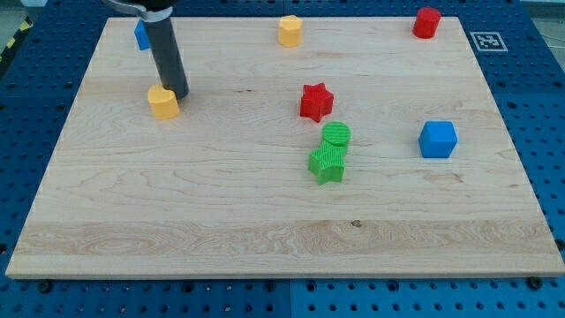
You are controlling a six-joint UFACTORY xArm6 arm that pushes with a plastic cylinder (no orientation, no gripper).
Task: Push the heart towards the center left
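A yellow heart block (pixel 163 102) lies on the wooden board (pixel 177 221) at the view's upper left. My tip (pixel 179 93) stands just to the right of and slightly above the heart, touching or almost touching it. The dark rod rises from there to the view's top edge.
A blue block (pixel 140 34) is partly hidden behind the rod at the top left. A yellow hexagonal block (pixel 290 31) and a red block (pixel 426 23) sit along the top. A red star (pixel 316 102), a green cylinder (pixel 335 136), a green star (pixel 327 164) and a blue cube (pixel 438 140) lie mid-board.
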